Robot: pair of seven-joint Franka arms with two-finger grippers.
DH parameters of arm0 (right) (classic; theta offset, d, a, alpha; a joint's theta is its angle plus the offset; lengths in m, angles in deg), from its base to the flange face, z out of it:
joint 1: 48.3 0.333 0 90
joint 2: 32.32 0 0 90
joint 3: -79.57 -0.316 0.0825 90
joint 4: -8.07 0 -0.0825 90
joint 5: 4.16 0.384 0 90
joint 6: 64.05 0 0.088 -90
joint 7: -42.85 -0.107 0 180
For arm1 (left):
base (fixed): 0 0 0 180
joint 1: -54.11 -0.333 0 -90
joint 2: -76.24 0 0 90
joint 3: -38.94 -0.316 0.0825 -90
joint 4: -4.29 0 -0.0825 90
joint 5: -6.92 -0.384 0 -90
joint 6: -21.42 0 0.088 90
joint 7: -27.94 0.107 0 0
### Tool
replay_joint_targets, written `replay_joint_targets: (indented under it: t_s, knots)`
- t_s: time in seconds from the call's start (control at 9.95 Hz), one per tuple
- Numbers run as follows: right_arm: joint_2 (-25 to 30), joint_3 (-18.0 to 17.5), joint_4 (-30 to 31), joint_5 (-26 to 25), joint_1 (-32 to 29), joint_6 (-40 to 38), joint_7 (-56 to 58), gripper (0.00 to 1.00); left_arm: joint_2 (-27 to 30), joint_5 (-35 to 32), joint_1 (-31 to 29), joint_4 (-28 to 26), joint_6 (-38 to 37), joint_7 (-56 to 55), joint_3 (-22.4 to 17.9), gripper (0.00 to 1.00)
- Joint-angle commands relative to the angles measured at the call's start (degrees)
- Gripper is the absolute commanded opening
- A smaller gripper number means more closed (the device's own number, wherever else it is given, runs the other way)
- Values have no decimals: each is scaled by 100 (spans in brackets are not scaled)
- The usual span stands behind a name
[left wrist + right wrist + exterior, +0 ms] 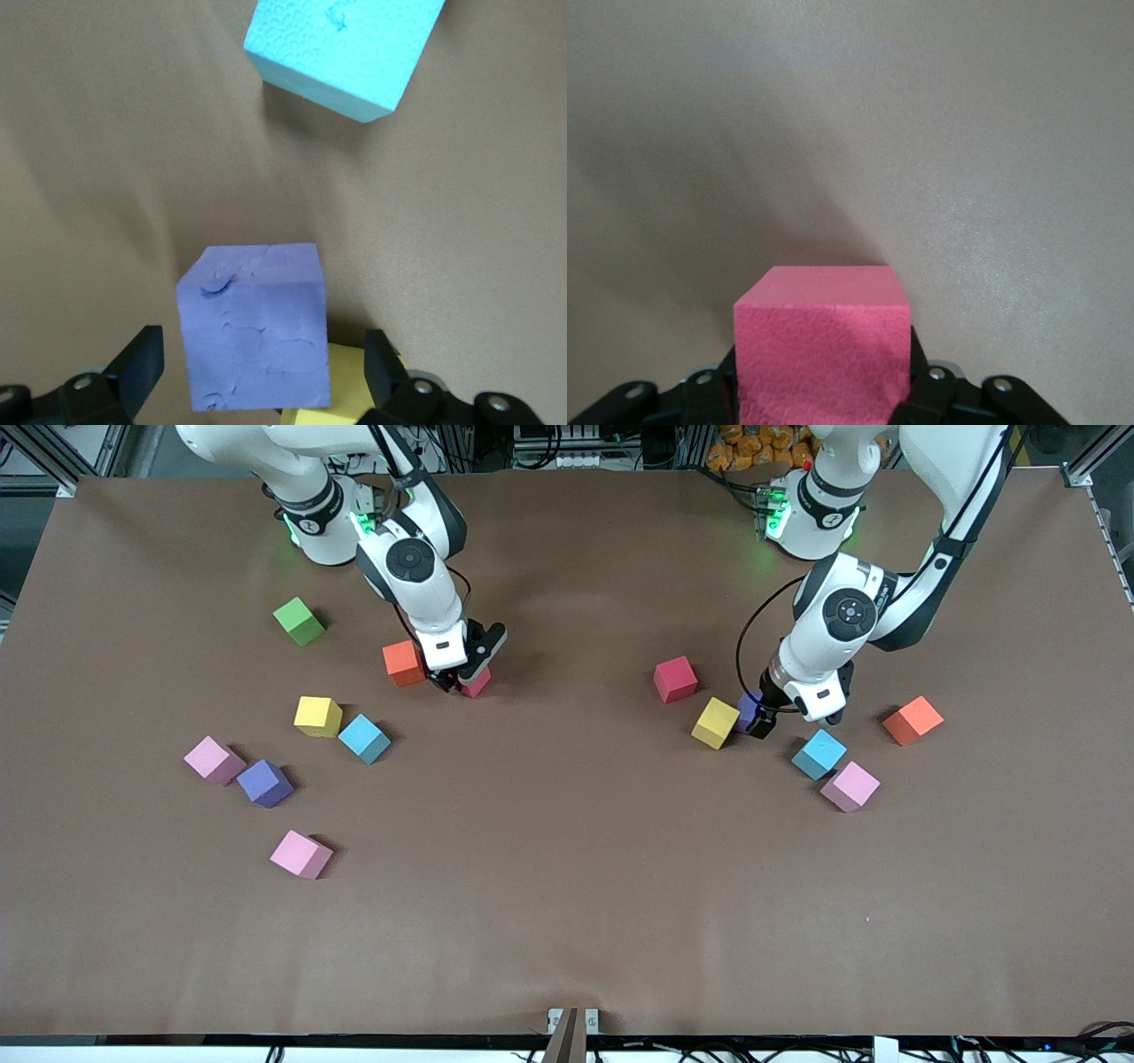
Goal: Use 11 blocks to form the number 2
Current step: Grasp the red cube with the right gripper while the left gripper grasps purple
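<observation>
Pink cube (822,350) sits clamped between right gripper (461,682) fingers on the table beside an orange cube (403,662), while left gripper (266,376) straddles a purple cube (254,328) touching a yellow cube (715,722), fingers apart, not gripping.

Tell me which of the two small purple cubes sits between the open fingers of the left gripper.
The purple cube beside the yellow cube; the other purple cube lies untouched beside a pink cube.

A brown table (567,921) fronts aluminium framing (71,452) and cables.
</observation>
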Motion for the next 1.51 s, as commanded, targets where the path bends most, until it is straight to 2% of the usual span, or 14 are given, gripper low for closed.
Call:
replay_joint_targets:
  t_s: [0.0,0.3,0.5,0.7,1.0,1.41]
  knots:
    - [381,-24,62,-43,-67,-239,69,45,-77,-347,-24,-97,193,-250,-7,100]
    - [1059,-15,-26,-43,-749,-1145,690,45,-376,-943,-32,-88,193,-477,-16,100]
    - [1069,20,-183,-43,-1357,-1165,1114,43,-578,-1654,-93,-36,193,-1013,-50,100]
    - [1078,20,-272,-43,-1622,-1182,1151,43,-684,-2139,-251,78,193,-1426,-51,100]
    - [1262,20,-360,-26,-1693,-1418,1142,43,-667,-2158,-252,105,193,-1516,-42,100]
    - [1289,-15,-422,10,-1640,-1358,1142,44,-658,-2158,-191,123,176,-1683,-16,100]
